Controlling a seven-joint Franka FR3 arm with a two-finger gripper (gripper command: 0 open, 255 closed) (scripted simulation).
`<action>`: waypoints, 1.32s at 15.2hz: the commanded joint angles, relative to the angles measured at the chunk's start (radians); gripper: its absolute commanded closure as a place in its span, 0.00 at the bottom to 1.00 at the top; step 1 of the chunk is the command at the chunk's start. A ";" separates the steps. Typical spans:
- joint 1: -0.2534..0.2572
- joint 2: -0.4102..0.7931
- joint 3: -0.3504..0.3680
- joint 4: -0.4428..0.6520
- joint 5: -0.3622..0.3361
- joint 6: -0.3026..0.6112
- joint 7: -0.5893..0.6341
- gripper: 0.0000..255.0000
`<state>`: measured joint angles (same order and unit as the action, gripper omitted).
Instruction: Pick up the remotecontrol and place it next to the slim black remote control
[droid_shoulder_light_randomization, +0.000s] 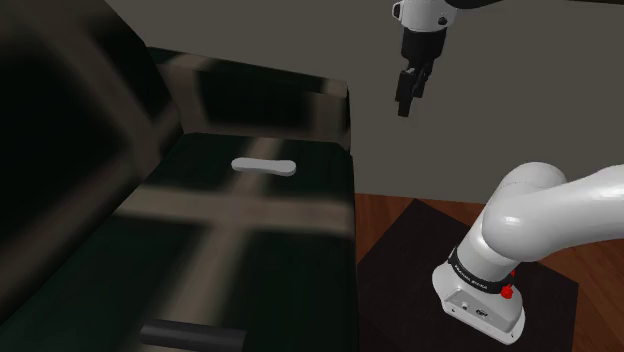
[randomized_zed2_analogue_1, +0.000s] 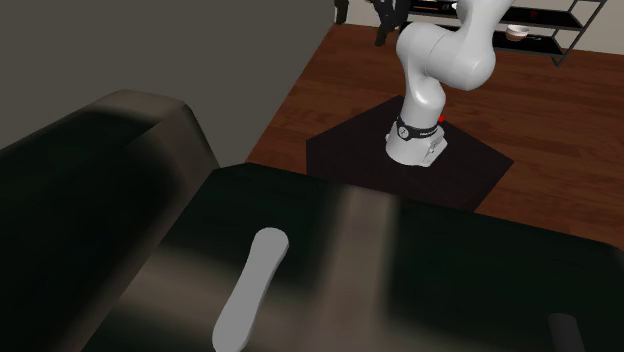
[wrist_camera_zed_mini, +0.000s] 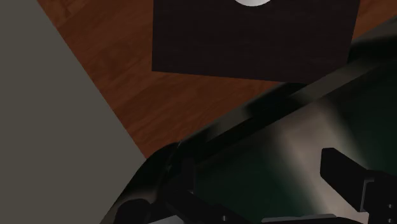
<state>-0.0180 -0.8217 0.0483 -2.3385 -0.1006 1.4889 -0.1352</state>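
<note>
You have two remotes on the sofa (droid_shoulder_light_randomization: 70, 140) seat. One pale grey remote (droid_shoulder_light_randomization: 264, 166) lies mid-frame. One slim black remote (droid_shoulder_light_randomization: 186, 331), low in the frame, barely stands out against the dark cushion. Your hand (droid_shoulder_light_randomization: 406, 98) hangs upper right, fingers apart, empty.

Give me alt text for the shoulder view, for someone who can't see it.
A pale grey remote lies on a dark sofa seat, with a slim black remote nearer the camera. The black claw of the white arm hangs high at the upper right, away from both.
</note>
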 joint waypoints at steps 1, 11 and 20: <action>0.000 0.000 0.000 0.000 0.000 0.000 0.000 0.00; 0.042 0.313 0.004 0.036 0.022 0.286 -0.051 0.00; 0.075 0.630 0.024 0.174 0.037 0.471 -0.101 0.00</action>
<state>0.0520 -0.2321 0.0668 -2.1895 -0.0660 1.9438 -0.2335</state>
